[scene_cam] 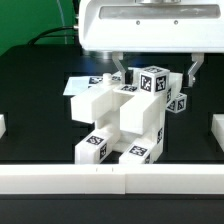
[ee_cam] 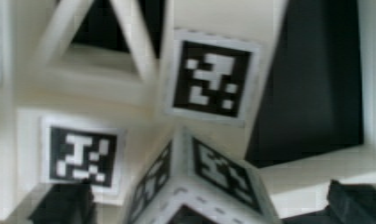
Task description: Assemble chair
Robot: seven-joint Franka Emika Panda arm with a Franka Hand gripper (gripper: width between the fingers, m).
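— One chair (scene_cam: 120, 118), as far as I can count: white blocky pieces joined together, with black-and-white square tags on many faces.

— Where does it stand?

— On the dark worktop (scene_cam: 40, 140), near the middle, behind a low white rail (scene_cam: 110, 182) at the front. A flat white marker board (scene_cam: 82, 86) lies behind it.

— And the fingers (scene_cam: 157, 68)?

— Two of them, spread wide over the chair's upper end, gripping nothing.

Robotics lab bench: black tabletop (scene_cam: 30, 150) fenced by low white walls (scene_cam: 110, 180), tagged white chair parts (scene_cam: 125, 115) (fiducial squares) beneath arm's gripper (scene_cam: 155, 72).
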